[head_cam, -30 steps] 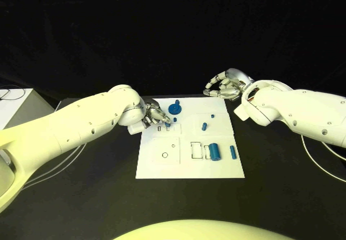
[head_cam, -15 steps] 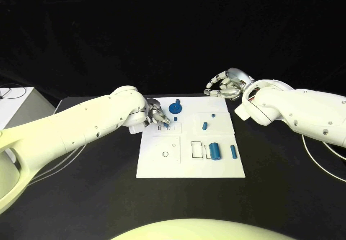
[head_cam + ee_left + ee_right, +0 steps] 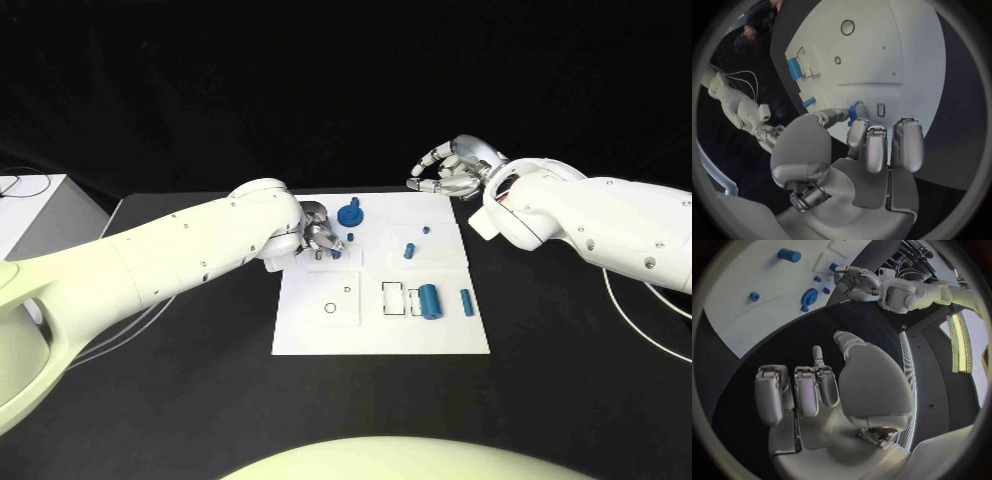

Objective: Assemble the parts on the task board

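The white task board (image 3: 378,335) lies mid-table. My left hand (image 3: 317,236) hovers over its far left part and pinches a small blue part (image 3: 856,110) between thumb and a finger, just above a small rectangular slot (image 3: 881,109). A blue gear (image 3: 351,214) stands on the board just right of that hand. Two small blue pegs (image 3: 410,250) sit further right. A thick blue cylinder (image 3: 427,300) and a thin one (image 3: 466,302) lie by the right edge. My right hand (image 3: 450,170) hangs beyond the board's far right corner, fingers loosely curved, holding nothing.
Round holes (image 3: 330,308) and rectangular slots (image 3: 392,299) mark the board's near half. A white box (image 3: 29,205) stands at the table's left edge. Black tabletop (image 3: 562,370) surrounds the board.
My left hand has turned a little over the board with the blue part still pinched. The right hand has hardly moved.
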